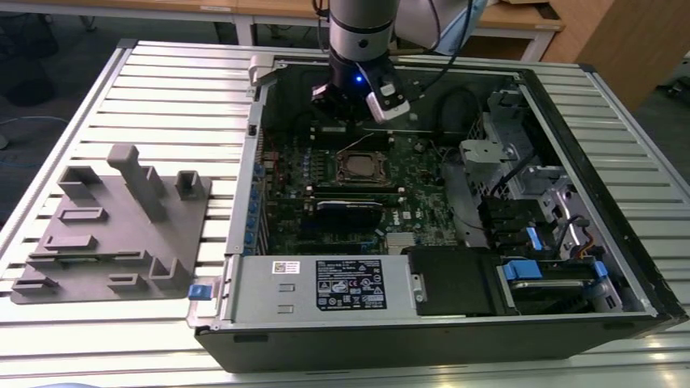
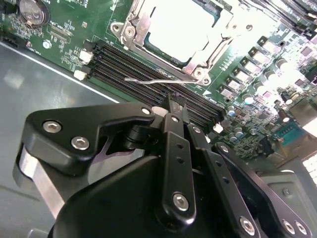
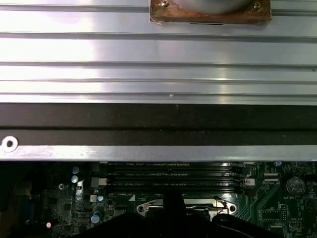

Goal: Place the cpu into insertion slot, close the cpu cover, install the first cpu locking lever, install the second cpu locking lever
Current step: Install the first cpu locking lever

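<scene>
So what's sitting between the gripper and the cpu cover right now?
In the second wrist view, the row of long black memory slots and a thin silvery lever lie between the gripper and the cpu cover.

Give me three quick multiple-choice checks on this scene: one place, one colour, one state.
1. The grey tray lies: A) at the exterior view's left of the case B) inside the case C) at its right.
2. The board is: A) blue B) green C) red.
3. The cpu is: A) on the table B) on the tray C) in the slot.
Answers: 1 A, it lies outside the case wall; 2 B, green in the second wrist view; 3 C, its silver top shows within the slot's rim.
</scene>
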Controlling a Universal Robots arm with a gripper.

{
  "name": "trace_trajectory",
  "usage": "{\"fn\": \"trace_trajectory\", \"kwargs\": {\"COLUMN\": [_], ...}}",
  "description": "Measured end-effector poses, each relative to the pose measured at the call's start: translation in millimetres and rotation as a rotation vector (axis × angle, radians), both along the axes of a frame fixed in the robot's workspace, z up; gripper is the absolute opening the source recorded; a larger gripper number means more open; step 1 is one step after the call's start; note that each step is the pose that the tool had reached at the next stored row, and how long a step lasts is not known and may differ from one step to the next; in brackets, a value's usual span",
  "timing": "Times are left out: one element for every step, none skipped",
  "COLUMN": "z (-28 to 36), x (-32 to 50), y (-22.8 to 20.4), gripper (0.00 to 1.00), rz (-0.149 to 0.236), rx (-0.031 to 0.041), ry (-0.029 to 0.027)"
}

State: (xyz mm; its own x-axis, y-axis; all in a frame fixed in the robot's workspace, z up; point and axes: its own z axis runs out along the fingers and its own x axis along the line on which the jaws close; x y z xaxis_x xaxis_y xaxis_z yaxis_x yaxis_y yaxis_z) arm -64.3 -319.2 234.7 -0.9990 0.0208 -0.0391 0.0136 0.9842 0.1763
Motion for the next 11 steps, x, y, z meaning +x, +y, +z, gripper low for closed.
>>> {"fn": "trace_trajectory", "kwargs": {"z": [0.0, 0.0, -0.1, -0.1, -0.1, -0.5, -1.0, -1.5, -2.1, -2.6, -3.0], "x": [0.0, 0.0, 0.1, 0.1, 0.1, 0.1, 0.4, 0.6, 0.9, 1.2, 1.6], "y": [0.0, 0.0, 0.0, 0.0, 0.0, 0.0, 0.0, 0.0, 0.0, 0.1, 0.1], "gripper": [0.11, 0.11, 0.11, 0.11, 0.11, 0.11, 0.11, 0.11, 0.11, 0.11, 0.11], "rz": [0.000, 0.000, 0.000, -0.001, -0.001, -0.001, -0.001, 0.000, -0.001, -0.001, -0.001], "rx": [0.0000, 0.0000, 0.0001, 0.0001, 0.0002, 0.0005, 0.0006, 0.0003, 0.0002, 0.0002, 0.0001], "ry": [0.0000, -0.0001, -0.0002, -0.0002, -0.0003, -0.0005, -0.0005, -0.0003, -0.0002, -0.0002, -0.0002]}}
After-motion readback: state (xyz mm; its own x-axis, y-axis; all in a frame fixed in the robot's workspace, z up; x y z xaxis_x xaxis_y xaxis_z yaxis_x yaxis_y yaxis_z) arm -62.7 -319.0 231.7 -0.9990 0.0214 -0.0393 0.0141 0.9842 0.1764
